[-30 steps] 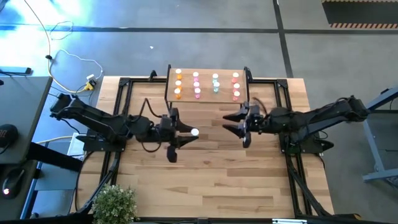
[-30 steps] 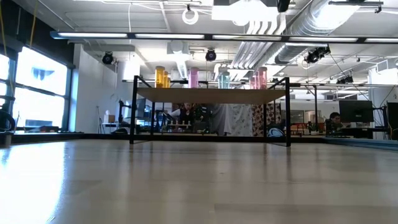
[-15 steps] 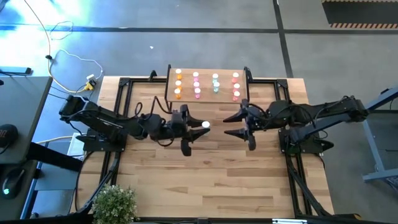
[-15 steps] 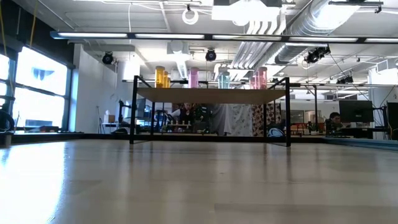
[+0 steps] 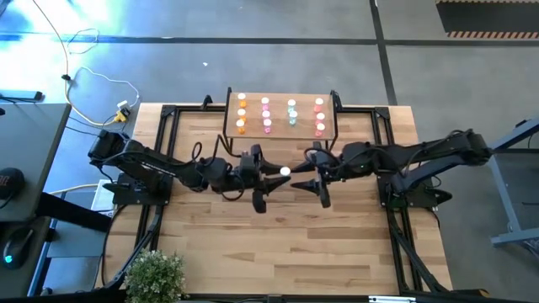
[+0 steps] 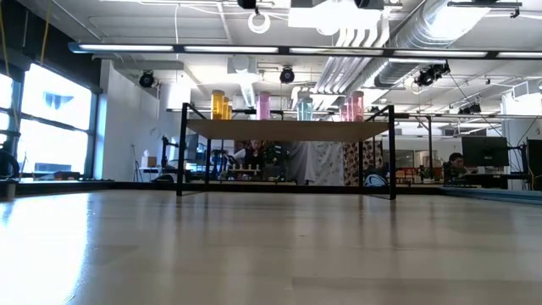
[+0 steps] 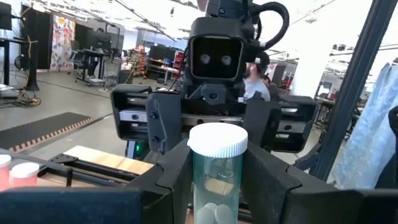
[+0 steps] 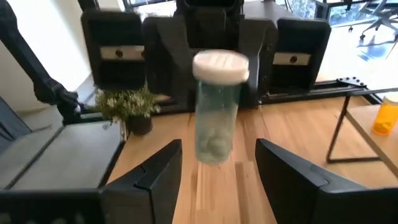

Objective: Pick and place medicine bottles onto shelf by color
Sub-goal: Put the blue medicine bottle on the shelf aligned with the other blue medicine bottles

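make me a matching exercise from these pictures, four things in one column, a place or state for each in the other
Things:
1. teal bottle
2. left claw
3. right claw
4. shelf

Places or states:
A. open, facing the bottle
B. upright, held above the table
C. carries rows of bottles
D. shut on the bottle

Pairs: 1-B, 2-D, 3-A, 4-C

Teal bottle [image 7: 216,180], white cap [image 7: 217,139]

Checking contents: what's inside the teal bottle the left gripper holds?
Pale round tablets lie at the bottom of the teal bottle; the left gripper fingers cover its sides, so no count.
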You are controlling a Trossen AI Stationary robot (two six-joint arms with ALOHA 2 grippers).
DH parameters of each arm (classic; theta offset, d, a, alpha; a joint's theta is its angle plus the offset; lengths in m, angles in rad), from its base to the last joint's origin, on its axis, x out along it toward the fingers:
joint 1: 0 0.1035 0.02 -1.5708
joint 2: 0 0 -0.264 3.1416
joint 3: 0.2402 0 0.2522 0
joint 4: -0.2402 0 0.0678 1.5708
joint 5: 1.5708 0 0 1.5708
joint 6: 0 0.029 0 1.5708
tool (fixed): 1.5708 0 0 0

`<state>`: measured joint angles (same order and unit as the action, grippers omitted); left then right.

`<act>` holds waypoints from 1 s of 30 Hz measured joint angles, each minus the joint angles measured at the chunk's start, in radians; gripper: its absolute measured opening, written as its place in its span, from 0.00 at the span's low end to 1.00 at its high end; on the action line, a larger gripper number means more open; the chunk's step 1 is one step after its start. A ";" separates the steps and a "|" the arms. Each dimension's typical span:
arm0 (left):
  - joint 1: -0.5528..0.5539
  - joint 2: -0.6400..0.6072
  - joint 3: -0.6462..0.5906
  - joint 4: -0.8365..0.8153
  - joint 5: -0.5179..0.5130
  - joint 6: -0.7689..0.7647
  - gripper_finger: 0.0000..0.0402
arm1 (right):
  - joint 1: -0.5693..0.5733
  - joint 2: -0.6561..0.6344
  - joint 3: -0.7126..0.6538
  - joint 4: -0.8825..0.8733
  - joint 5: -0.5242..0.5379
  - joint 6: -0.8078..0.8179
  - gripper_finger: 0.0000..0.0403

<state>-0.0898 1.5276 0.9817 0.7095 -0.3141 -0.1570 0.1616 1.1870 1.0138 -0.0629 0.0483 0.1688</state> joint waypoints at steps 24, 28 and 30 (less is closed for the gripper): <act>0.006 0.000 0.000 -0.009 -0.002 0.003 0.29 | -0.008 0.070 0.000 0.123 0.003 0.050 0.30; 0.006 0.000 0.000 -0.010 0.000 0.003 0.29 | -0.011 0.070 0.000 0.121 0.002 0.058 0.26; 0.006 0.000 0.000 -0.011 0.000 0.003 0.29 | -0.011 0.070 0.000 0.114 0.002 0.058 0.24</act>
<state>-0.0834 1.5276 0.9817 0.6981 -0.3138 -0.1543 0.1501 1.2575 1.0138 0.0514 0.0498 0.2272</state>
